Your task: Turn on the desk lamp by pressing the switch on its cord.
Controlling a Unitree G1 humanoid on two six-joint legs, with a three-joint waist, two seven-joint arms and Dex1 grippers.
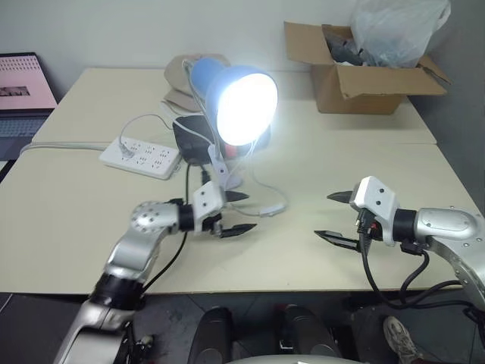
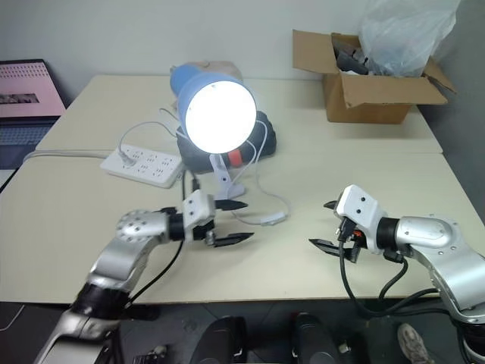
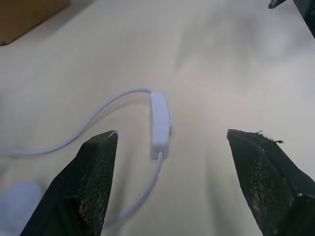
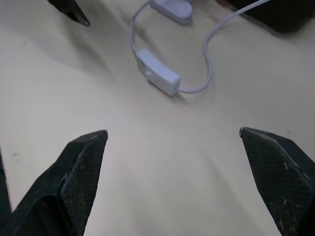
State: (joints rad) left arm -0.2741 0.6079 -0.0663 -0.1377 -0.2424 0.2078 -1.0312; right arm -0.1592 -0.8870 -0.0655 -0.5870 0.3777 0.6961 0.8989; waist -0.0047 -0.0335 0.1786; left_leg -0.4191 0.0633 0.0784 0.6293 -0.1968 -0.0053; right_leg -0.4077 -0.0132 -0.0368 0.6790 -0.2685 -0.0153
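The blue-shaded desk lamp (image 1: 236, 97) stands lit on the table, its bulb glowing white toward me. Its thin white cord (image 1: 263, 187) loops down from the clip base onto the tabletop. The small white oblong switch (image 3: 160, 123) lies flat on the table just beyond my left gripper (image 1: 248, 211). That gripper is open with nothing between its fingers, and the switch lies clear of both. My right gripper (image 1: 323, 215) hovers open and empty on the switch's (image 4: 157, 73) other side, a short way off.
A white power strip (image 1: 142, 155) lies left of the lamp, and a black object (image 1: 189, 136) sits behind its base. An open cardboard box (image 1: 364, 80) with a plastic bag stands at the back right. A laptop (image 1: 23, 95) is at the far left. The table's front edge (image 1: 250, 292) is close.
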